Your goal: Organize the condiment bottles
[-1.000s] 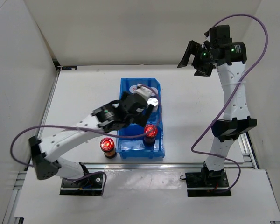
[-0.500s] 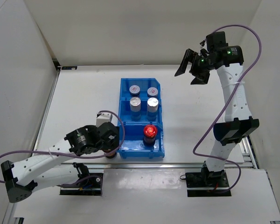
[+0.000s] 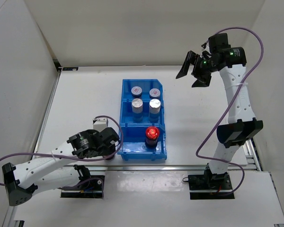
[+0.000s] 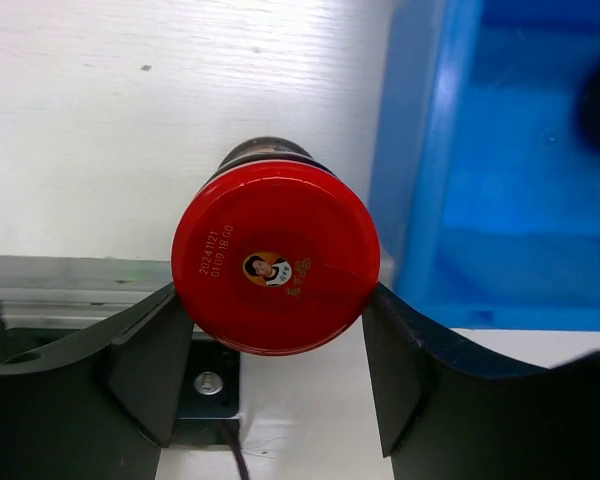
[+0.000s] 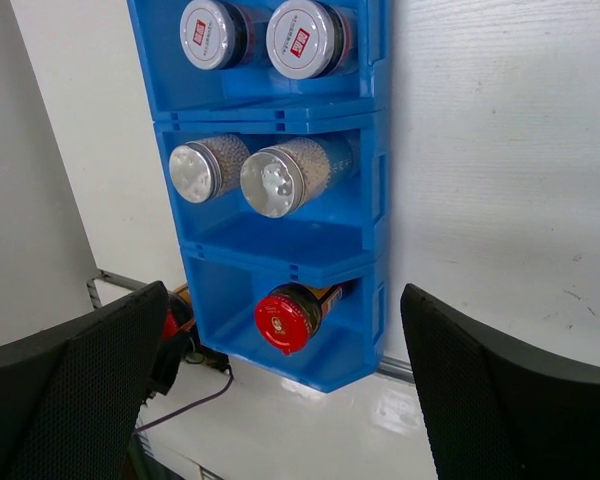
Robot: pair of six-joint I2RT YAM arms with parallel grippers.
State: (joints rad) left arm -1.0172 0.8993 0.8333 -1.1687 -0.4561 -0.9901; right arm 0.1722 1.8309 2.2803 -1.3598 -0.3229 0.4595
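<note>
**While Five Jars Sit Binned, One Red Cap Is Pinched Outside**

Where the white table [image 3: 85,94] meets the left wall of the blue three-compartment plastic bin [image 3: 124,97], the left gripper [image 4: 272,300] pinches a red-capped dark-bodied jar [image 4: 275,262], a finger pressed against each side of its cap. That jar is upright, just outside the near compartment. Inside that compartment stands the second red-capped jar [image 3: 152,133]. Two plain silver-capped jars [image 3: 137,104] occupy the middle compartment, and two silver-capped jars with red cap marks [image 3: 136,89] the far one. The right gripper [image 3: 190,78] hangs well right of the bin, jaws spread wide, holding nothing.

The bin [image 3: 142,154] holds a far pair of jars [image 3: 136,90], a middle pair [image 3: 137,102] and a near jar [image 3: 152,132], while the sixth jar [image 4: 275,262] stands on the table [image 3: 85,104] just left of it.
</note>
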